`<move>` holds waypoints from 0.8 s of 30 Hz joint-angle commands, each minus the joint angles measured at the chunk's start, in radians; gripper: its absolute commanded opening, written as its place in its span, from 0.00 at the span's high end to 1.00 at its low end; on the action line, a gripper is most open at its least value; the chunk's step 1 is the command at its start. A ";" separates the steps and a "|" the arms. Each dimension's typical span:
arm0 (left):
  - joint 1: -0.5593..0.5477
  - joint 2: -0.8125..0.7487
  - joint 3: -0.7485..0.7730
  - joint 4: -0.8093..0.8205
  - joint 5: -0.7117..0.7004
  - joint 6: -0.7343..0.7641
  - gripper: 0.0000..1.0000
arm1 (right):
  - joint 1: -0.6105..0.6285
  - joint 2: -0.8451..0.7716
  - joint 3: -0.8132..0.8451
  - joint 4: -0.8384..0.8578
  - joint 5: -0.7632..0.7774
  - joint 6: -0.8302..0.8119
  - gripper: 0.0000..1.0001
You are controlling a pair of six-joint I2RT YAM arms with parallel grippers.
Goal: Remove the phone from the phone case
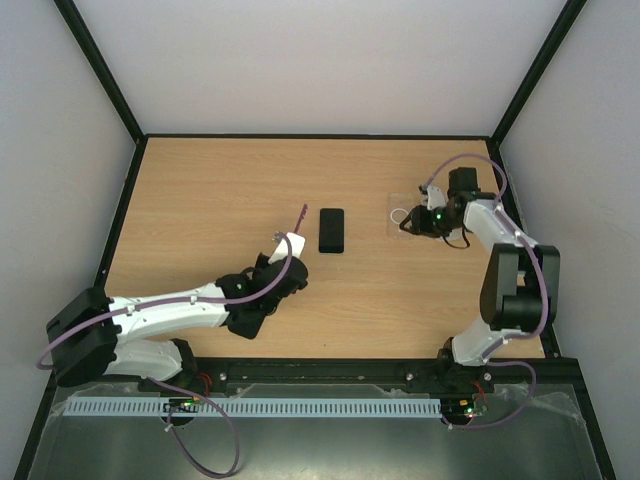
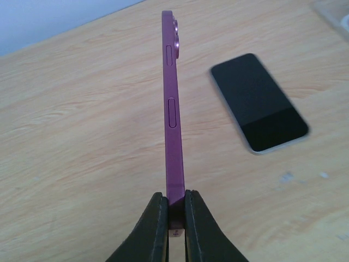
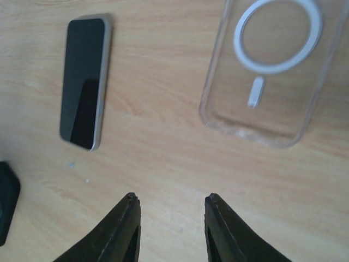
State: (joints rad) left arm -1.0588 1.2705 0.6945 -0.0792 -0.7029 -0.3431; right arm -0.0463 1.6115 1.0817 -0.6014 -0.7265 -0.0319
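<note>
Wooden table (image 1: 200,190): the left arm (image 1: 180,305) stretches low, its left gripper (image 2: 175,197) clamped on the purple phone (image 2: 172,109), which stands edge-up just left of the flat dark phone (image 1: 331,230). To the dark phone's right, the right arm (image 1: 515,285) is folded, its right gripper (image 3: 170,201) parted and empty near the bare clear case (image 3: 267,76).

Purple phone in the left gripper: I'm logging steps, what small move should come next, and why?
Probably lower the left gripper and lay the purple phone flat on the table beside the black phone. The clear case already lies empty by the open right gripper, and the phone is pinched by one end above the wood, so setting it down seems what remains.
</note>
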 commanded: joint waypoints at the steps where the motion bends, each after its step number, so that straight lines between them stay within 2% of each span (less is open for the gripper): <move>1: 0.085 0.037 0.050 0.052 -0.019 0.078 0.97 | -0.004 -0.188 -0.125 0.132 -0.039 0.025 0.67; 5: 0.149 0.116 0.072 0.090 0.003 0.116 0.97 | -0.004 -0.365 -0.229 0.271 -0.014 0.041 0.65; 11: 0.151 0.287 0.194 0.063 -0.102 0.183 0.97 | -0.004 -0.552 -0.295 0.346 0.014 0.041 0.63; 18: 0.151 0.444 0.293 0.012 -0.175 0.218 0.97 | -0.004 -0.625 -0.309 0.346 0.068 0.012 0.62; 21: 0.150 0.517 0.353 -0.058 -0.181 0.202 0.97 | -0.004 -0.654 -0.317 0.367 0.135 -0.005 0.62; 24: 0.136 0.585 0.404 -0.111 -0.181 0.182 0.97 | -0.004 -0.669 -0.321 0.371 0.137 -0.007 0.61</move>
State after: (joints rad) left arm -0.9092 1.7931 1.0267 -0.1127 -0.8181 -0.1463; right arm -0.0467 0.9768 0.7734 -0.2829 -0.6422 -0.0154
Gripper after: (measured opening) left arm 0.030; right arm 0.384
